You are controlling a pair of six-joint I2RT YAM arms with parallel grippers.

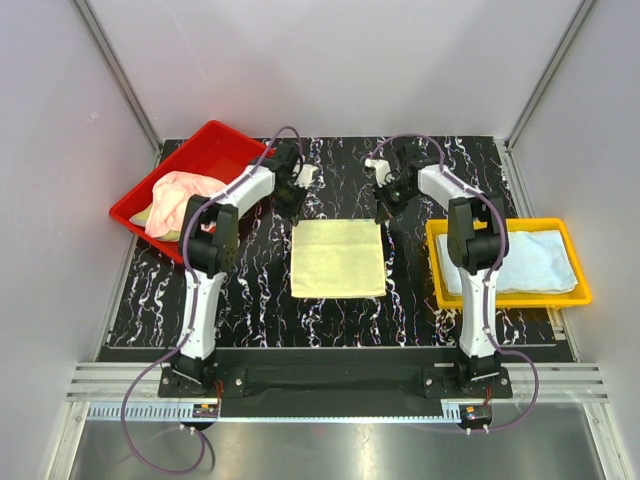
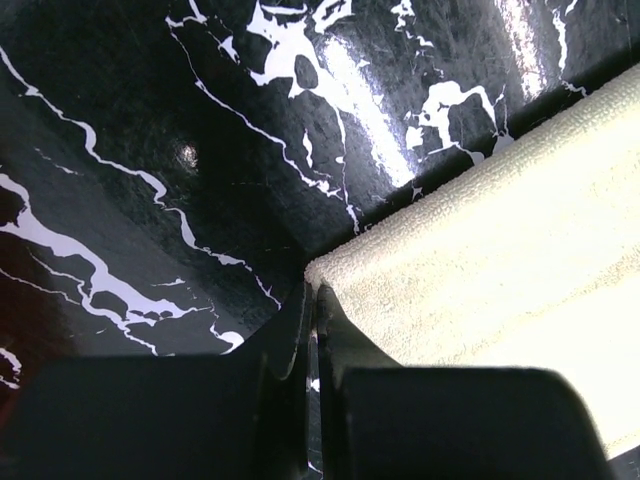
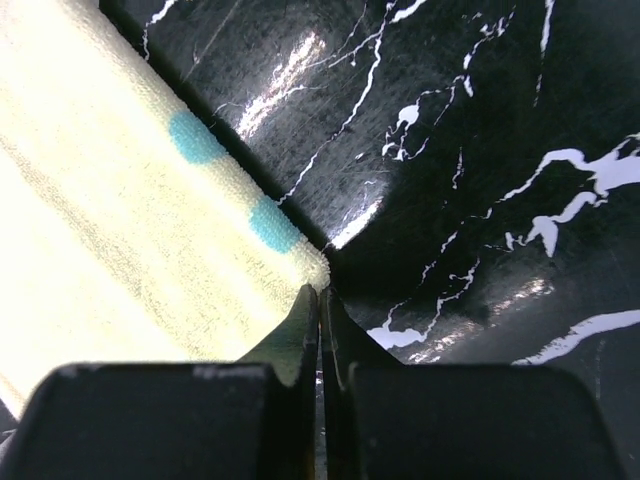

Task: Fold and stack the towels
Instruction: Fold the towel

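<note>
- Lying flat in the middle of the tabletop [image 1: 250, 300], the yellow towel [image 1: 338, 258] is spread open as a square, with its edges parallel to the table edges.
- The left gripper [image 2: 312, 298] is at the far left corner of this towel. Its two fingers are pressed together, with only a thin line between them, and the tips meet the corner. I cannot tell if cloth is caught between them.
- The right gripper [image 3: 320, 296] is at the far right corner in the same way, with fingers together and tips at the cloth.
- Two teal spots [image 3: 195, 137] sit along the towel edge near the right gripper.
- The pink towel [image 1: 180, 198] lies crumpled in the red tray [image 1: 215, 150] at the far left corner of the tabletop.
- The pale blue towel [image 1: 535, 262] lies in the yellow tray [image 1: 510, 299] at the right edge.
</note>
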